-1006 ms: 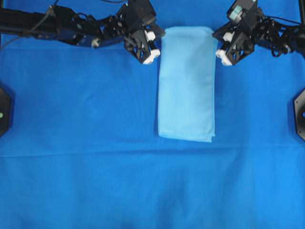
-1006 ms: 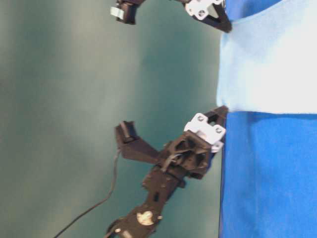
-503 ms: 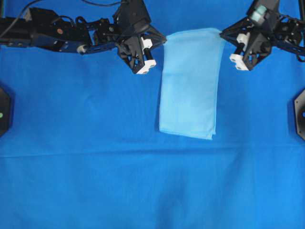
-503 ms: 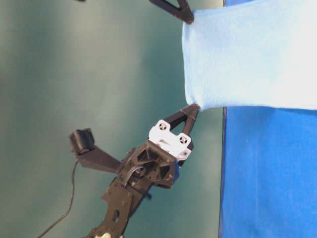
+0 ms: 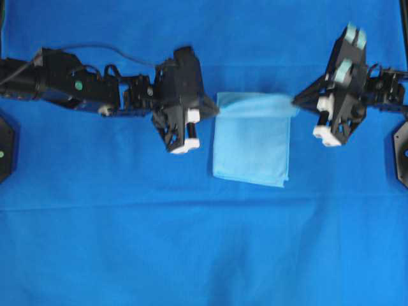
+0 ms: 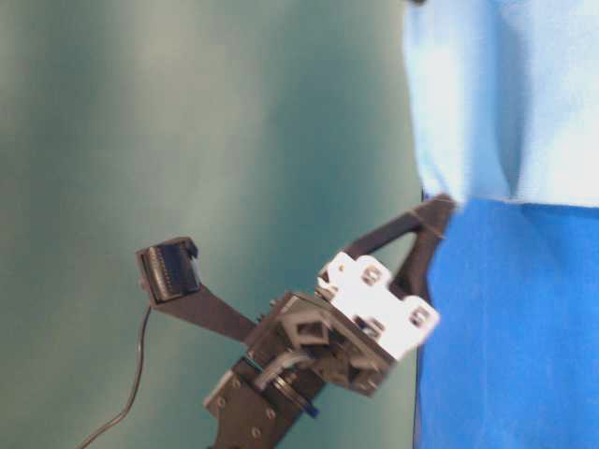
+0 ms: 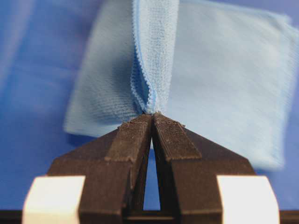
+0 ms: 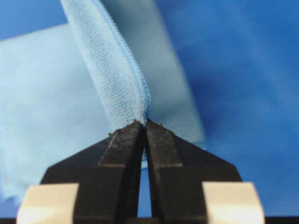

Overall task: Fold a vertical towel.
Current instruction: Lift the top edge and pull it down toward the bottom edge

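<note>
The towel (image 5: pixel 252 143) is a pale sky-blue cloth on the deep-blue table cover, its far end lifted and carried over the near part. My left gripper (image 5: pixel 217 109) is shut on the towel's left far corner. My right gripper (image 5: pixel 294 101) is shut on its right far corner. In the left wrist view the jaws (image 7: pixel 152 115) pinch the stitched edge of the towel (image 7: pixel 154 51). In the right wrist view the jaws (image 8: pixel 144 122) pinch a rolled edge of the towel (image 8: pixel 112 70). The table-level view shows the towel (image 6: pixel 505 94) hanging from the left gripper (image 6: pixel 440 206).
The deep-blue cloth (image 5: pixel 191 242) covers the whole table. Black mounts sit at the left edge (image 5: pixel 5 146) and right edge (image 5: pixel 401 150). A crease runs across the cloth below the towel.
Both grippers have moved toward the near side with the towel's far corners, lifting that end and bringing it over the lower half. The visible towel is now much shorter.
</note>
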Controlling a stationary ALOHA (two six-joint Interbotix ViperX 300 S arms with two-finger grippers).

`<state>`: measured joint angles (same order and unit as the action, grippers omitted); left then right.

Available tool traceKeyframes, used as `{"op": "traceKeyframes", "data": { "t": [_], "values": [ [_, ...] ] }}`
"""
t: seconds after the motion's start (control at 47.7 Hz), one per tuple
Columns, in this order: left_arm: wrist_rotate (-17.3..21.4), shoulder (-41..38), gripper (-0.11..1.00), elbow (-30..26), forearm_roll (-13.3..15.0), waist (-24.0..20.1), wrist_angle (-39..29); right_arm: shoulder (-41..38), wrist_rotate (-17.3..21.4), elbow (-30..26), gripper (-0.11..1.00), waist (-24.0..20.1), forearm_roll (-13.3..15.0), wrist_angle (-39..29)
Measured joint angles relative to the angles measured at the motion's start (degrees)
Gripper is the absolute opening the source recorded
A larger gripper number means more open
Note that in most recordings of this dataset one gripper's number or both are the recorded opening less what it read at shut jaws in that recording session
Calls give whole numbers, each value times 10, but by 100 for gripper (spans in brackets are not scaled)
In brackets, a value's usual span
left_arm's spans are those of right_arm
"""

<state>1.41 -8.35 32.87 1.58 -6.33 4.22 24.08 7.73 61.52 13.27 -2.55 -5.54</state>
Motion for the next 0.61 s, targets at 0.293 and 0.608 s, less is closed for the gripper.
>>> {"op": "traceKeyframes", "data": {
  "t": [0.293,0.608],
  "values": [
    [-1,-35,1,2,0,48,7,-62,57,-1,2,-74,0,1],
    [-10,-78,1,2,0,75,56,-118,72,-10,2,-103,0,8]
  ]
}}
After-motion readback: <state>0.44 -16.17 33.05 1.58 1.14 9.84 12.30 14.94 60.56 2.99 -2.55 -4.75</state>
